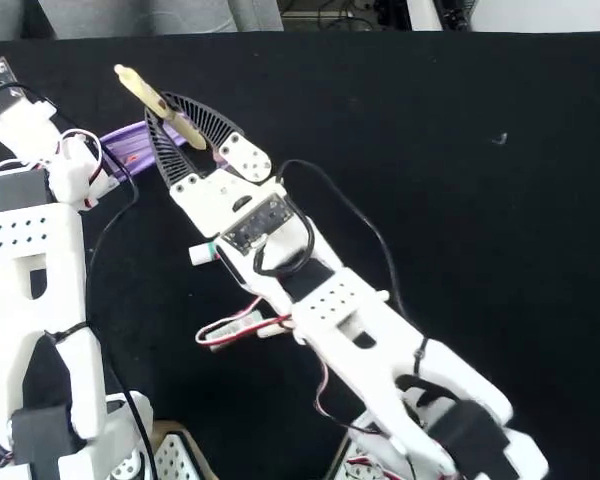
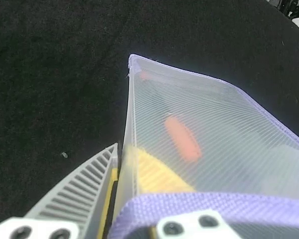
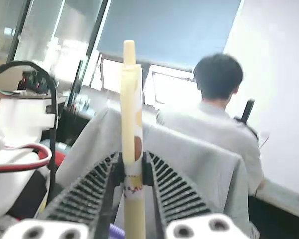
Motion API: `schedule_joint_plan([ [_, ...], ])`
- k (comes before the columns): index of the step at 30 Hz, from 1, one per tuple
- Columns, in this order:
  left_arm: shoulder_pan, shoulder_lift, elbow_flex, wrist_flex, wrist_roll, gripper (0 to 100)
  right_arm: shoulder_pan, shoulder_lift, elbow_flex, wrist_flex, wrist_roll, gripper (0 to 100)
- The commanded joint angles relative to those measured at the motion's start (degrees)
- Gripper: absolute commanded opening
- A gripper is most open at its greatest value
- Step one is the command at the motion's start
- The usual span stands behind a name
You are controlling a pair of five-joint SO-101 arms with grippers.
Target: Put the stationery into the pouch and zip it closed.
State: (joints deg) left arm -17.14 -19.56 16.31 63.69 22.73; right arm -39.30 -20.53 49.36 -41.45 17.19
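Here we see the right end effector (image 1: 177, 112) clenched on a cream pen (image 1: 143, 90), its ribbed fingers (image 3: 89, 194) pinching the barrel from both sides in the right wrist view. The pen sticks out past the fingertips, slanted toward the far left of the black tabletop (image 1: 460, 200). Near it, the left end effector (image 1: 92, 160) grasps a pouch (image 2: 214, 129) of translucent mesh with purple trim, clamped by one edge. Through the mesh we make out an orange stick-shaped item (image 2: 182, 138) and the left end effector's own yellowish finger close to the gripped edge. In the high view the pouch's purple edge shows between the two end effectors, partly hidden behind the right one's fingers.
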Motion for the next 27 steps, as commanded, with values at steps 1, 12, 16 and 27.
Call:
schedule_joint_plan([
  [1, 0.31, 0.44, 1.1, -0.44, 0.09, 3, -0.97, 1.01, -0.57, -4.66, -0.35, 1.1],
  [12, 0.84, 0.79, 1.1, -0.53, 0.09, 3, -3.52, -4.79, -0.84, -4.4, -0.53, 1.1],
  [16, 0.92, 0.79, 1.1, -0.53, 0.09, 3, -6.51, -4.44, -0.84, -4.4, -0.35, 1.1],
  [27, 0.92, 0.88, 1.19, -1.05, 0.09, 3, -5.71, 8.92, -6.37, -14.51, -0.35, 1.1],
])
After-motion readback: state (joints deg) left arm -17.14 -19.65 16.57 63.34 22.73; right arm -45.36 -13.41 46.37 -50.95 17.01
